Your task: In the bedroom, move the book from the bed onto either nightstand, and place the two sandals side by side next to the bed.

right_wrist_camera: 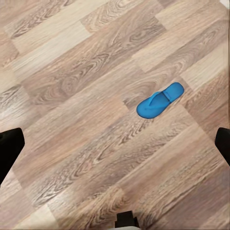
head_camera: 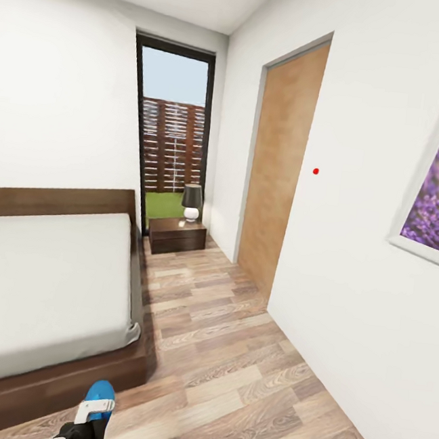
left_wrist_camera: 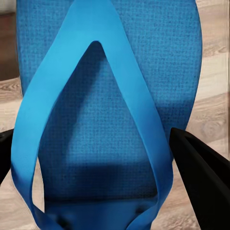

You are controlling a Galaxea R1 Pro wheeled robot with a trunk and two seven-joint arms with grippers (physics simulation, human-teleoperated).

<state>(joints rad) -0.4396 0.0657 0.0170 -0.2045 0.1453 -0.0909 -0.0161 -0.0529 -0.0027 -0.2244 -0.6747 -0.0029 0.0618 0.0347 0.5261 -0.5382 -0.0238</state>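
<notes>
The left gripper (left_wrist_camera: 103, 158) holds one blue sandal (left_wrist_camera: 105, 96) between its jaws, above the floor beside the bed (head_camera: 42, 281). The right gripper (right_wrist_camera: 115, 143) hangs spread above bare floor (right_wrist_camera: 72, 72) where the second sandal (right_wrist_camera: 159, 100) lies. A lamp (head_camera: 192, 202) stands on the nightstand (head_camera: 177, 235).

Left arm raised, pincers gripping a sandal

The left pincer (head_camera: 88, 414) points down with its black fingers (left_wrist_camera: 201, 177) gripping the sandal; the right pincer (right_wrist_camera: 115, 143) stands open.
</notes>
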